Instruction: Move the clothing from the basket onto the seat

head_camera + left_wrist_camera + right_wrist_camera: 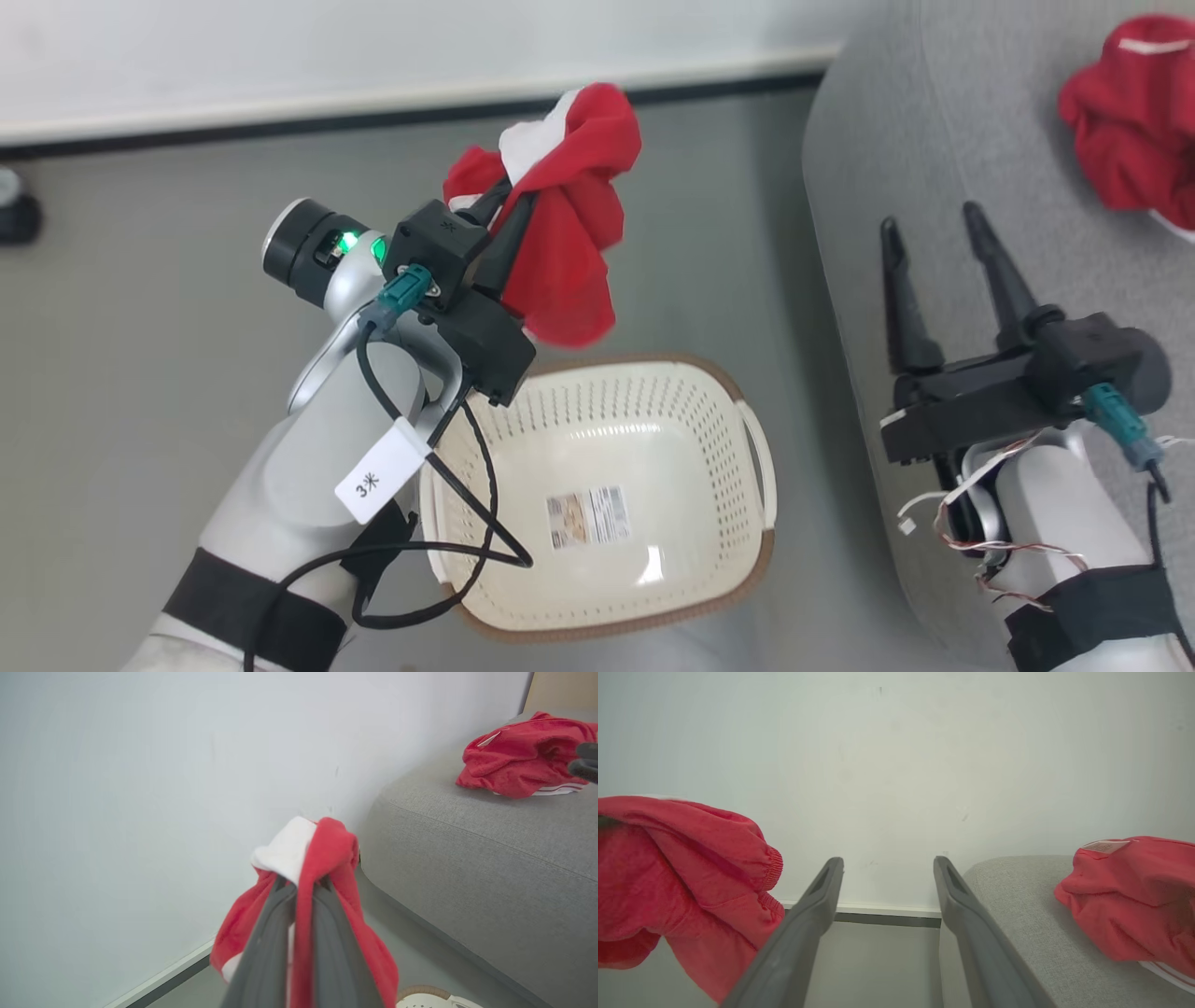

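Left fingers (509,233) clenched tight on a bunched red-and-white garment (569,233), held up in the air above the far rim of the basket (607,397). In the left wrist view, same fingers (266,942) pressed together with a red fold of that garment (327,854) pinched between them, white trim bulging over the tips, loose cloth hanging down on both sides. Cream basket standing on the grey floor (187,327) just beside the seat (934,140), barcode sticker (588,516) on its bottom, a bit of brown rim (434,998) below the held cloth. Right fingers (1004,280) released, spread wide and grasping nothing, hovering over the near edge of the seat and pointing toward the white wall (373,47). From the right wrist, both dark fingers (808,924) well apart, held garment (691,882) off to their left, seat edge (1017,905) to their right. Second red garment (1134,121) lying crumpled on the seat cushion (467,849), white stripes along its lower hem, small label on top (1104,846), well apart from either pair of fingers.
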{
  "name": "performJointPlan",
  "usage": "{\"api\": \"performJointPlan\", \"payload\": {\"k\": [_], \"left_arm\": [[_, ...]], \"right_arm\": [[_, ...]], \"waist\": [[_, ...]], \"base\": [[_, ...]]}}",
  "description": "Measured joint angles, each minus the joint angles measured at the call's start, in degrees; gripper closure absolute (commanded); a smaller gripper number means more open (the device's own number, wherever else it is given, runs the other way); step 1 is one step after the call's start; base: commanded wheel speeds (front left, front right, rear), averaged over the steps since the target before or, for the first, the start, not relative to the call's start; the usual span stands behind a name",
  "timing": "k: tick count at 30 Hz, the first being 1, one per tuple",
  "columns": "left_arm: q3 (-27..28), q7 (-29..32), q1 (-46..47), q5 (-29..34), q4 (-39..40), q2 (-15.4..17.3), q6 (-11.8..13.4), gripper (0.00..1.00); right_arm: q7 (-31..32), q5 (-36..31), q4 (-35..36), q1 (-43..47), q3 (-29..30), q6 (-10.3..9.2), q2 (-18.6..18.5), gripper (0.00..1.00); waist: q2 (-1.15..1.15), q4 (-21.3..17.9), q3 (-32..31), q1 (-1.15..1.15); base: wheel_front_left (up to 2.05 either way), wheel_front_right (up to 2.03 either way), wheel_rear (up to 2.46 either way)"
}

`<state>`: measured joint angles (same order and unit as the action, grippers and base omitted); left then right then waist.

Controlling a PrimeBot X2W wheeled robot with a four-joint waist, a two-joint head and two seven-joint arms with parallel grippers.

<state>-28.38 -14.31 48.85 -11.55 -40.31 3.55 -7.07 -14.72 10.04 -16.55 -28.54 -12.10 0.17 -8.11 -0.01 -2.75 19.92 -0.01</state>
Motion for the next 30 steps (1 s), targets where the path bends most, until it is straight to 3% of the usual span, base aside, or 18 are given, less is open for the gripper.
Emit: {"api": "performJointPlan", "payload": {"k": [21,30], "left_arm": [[-6.9,0.0,-2.1,-3.9,-5.4,-0.8,-0.5,1.0],[-10.8,0.0,-5.3,-7.2,-6.1,-0.9,-0.5,1.0]], "right_arm": [[0.0,-0.7,-15.4,-1.6,-12.5,6.42,3.2,0.0],[0.0,-1.5,-20.3,0.4,-21.1,6.92,3.9,0.0]], "waist": [[0.0,2.3,-16.3,0.0],[0.0,2.7,-23.1,0.0]], "base": [[0.0,0.0,0.0],[0.0,0.0,0.0]]}}
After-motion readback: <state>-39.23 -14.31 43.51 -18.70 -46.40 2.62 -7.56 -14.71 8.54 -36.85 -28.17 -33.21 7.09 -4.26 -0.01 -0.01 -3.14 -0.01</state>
